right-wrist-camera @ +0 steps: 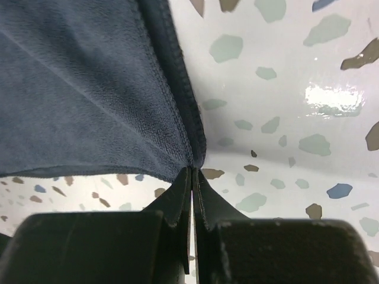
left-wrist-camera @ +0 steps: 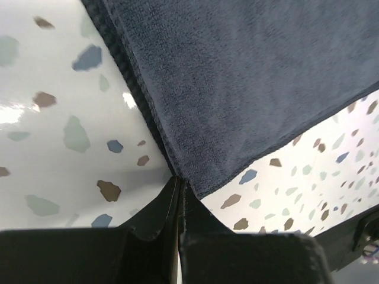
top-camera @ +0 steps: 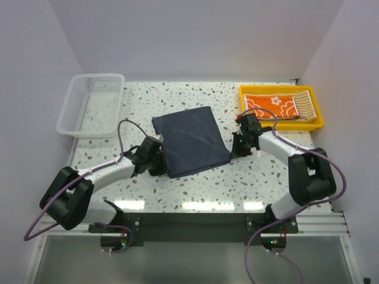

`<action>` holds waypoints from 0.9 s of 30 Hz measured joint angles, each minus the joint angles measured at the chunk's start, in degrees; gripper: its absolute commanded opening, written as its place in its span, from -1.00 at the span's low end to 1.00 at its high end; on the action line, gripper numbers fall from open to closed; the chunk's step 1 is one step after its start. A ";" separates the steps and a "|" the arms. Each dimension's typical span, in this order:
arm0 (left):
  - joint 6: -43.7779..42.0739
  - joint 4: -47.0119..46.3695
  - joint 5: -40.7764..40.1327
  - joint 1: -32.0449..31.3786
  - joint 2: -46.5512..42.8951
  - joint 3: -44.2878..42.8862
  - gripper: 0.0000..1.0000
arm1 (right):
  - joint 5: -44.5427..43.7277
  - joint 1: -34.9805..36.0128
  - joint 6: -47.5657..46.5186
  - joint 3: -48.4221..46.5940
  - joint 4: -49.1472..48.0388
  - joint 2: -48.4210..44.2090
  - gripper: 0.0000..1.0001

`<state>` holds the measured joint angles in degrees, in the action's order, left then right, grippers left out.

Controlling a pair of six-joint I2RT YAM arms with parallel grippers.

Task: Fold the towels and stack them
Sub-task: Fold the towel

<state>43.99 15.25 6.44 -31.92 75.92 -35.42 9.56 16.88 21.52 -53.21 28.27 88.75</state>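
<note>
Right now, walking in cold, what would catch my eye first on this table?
A dark blue-grey towel lies flat in the middle of the speckled table, with the left gripper and the right gripper each pinched shut on one near corner. The bright yellow tray at the far right holds an orange flowered towel; a white mesh basket sits far left.

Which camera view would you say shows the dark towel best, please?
The top external view: it shows the dark towel almost whole, spread on the table. Each wrist view shows only one corner up close, pinched in the left gripper or the right gripper.
</note>
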 measured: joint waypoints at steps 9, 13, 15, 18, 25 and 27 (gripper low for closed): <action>2.21 -2.86 0.15 -3.17 3.17 2.01 -1.00 | -0.07 -0.57 0.00 2.29 -2.64 3.37 -1.00; 3.13 -3.04 -0.57 -4.37 3.02 2.05 -1.00 | -0.09 -0.57 -0.04 2.34 -2.93 3.87 -1.00; 3.43 -2.29 -1.22 -4.87 2.38 2.03 -1.00 | -0.13 -0.55 -0.15 2.05 -2.51 3.85 -1.00; 3.45 0.24 -2.75 -5.18 0.72 0.90 -1.00 | -0.72 -0.55 -0.39 0.61 -0.83 3.45 -1.00; 3.43 2.86 -4.94 -6.62 -3.56 -3.80 -1.00 | -4.42 -0.59 -1.01 -2.84 1.14 -2.89 -1.00; 3.45 2.73 -4.96 -7.30 -4.13 -3.72 -1.00 | -4.96 -0.83 -0.98 -2.67 0.83 -3.96 -1.00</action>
<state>47.44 17.98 1.48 -39.22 71.79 -39.13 4.60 16.05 20.53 -55.88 29.10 84.79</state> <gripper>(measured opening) 0.019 0.011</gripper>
